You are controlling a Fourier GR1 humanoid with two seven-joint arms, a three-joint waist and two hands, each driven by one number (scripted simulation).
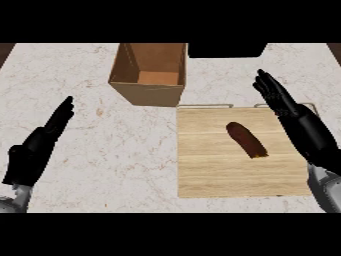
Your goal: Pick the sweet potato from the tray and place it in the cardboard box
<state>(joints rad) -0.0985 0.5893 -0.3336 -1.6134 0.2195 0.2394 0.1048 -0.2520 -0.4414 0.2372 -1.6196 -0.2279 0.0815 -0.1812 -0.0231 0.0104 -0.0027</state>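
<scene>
A dark brown sweet potato (246, 139) lies on the pale wooden tray (210, 170), near its middle, slanting down to the right. An open cardboard box (150, 72) stands just behind the tray's left corner. My right hand (295, 117) is open with straight fingers, edge-on above the tray's right side, a little right of the sweet potato and not touching it. At the lower left my left hand (38, 145) rests open over the counter, fingers pointing up and away.
The tray has two thin metal handles (206, 105) along its far edge. A black block (227, 50) sits at the back, right of the box. The marble counter (92, 125) ends at dark wood strips on both sides.
</scene>
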